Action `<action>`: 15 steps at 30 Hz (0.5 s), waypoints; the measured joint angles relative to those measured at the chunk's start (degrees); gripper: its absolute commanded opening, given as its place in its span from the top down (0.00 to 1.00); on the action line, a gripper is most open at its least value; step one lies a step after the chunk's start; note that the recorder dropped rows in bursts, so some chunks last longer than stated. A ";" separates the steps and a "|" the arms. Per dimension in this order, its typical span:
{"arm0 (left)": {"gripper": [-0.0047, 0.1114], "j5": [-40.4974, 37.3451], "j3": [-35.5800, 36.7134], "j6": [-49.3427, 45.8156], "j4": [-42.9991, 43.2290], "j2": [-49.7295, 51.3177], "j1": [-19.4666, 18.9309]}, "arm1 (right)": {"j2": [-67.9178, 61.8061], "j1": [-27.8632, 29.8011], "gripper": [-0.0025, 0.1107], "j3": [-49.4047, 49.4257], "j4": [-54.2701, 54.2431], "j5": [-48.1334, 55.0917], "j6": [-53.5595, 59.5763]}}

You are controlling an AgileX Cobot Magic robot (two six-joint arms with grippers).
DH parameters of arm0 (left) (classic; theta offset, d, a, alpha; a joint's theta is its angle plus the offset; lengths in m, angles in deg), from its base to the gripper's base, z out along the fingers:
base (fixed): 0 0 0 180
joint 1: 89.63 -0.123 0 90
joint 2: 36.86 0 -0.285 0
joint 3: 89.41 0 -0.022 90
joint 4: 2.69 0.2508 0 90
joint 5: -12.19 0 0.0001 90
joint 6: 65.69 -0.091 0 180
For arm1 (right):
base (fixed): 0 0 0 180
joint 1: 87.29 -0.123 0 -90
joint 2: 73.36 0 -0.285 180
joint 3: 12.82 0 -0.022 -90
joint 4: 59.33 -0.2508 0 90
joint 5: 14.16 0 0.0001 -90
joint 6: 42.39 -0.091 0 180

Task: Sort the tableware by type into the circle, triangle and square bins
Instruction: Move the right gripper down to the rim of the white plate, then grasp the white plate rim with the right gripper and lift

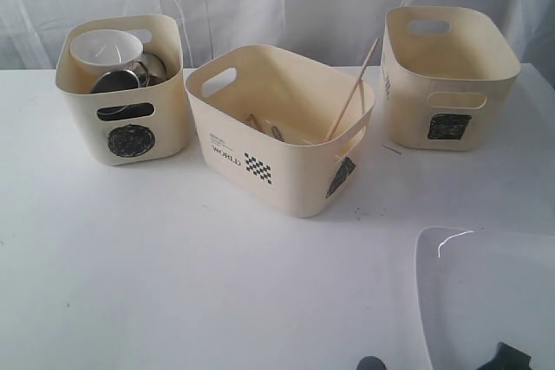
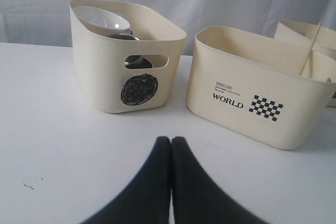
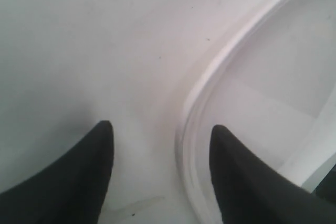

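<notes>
The circle bin (image 1: 130, 140) on the left holds the small white bowl (image 1: 106, 48) and steel mugs (image 1: 121, 80). In the middle, the triangle bin (image 1: 260, 158) has wooden chopsticks (image 1: 354, 93) leaning out and cutlery (image 1: 277, 132) inside. Nothing shows inside the square bin (image 1: 447, 127) on the right. The large white plate (image 1: 486, 292) lies flat at the front right. My right gripper (image 3: 161, 126) is open, straddling the plate's rim (image 3: 210, 82), one finger over the table and one over the plate. My left gripper (image 2: 170, 139) is shut and empty above the table, facing the circle bin (image 2: 137, 88).
The white table (image 1: 173, 266) runs from the bins to the front edge. A white curtain hangs behind the bins. The triangle bin (image 2: 247, 103) carries a "WORLD" label and checker pattern on its side.
</notes>
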 measured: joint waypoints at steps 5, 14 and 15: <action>0.96 0.00 0.00 0.00 0.00 0.00 0.00 | -1.27 2.32 0.52 0.00 2.42 -0.36 -0.92; 0.96 0.00 0.00 0.00 0.00 0.00 0.00 | -3.59 6.03 0.52 0.00 5.35 -2.75 -1.25; 0.96 0.00 0.00 0.00 0.00 0.00 0.00 | -3.85 6.26 0.52 0.00 5.69 -2.84 -1.25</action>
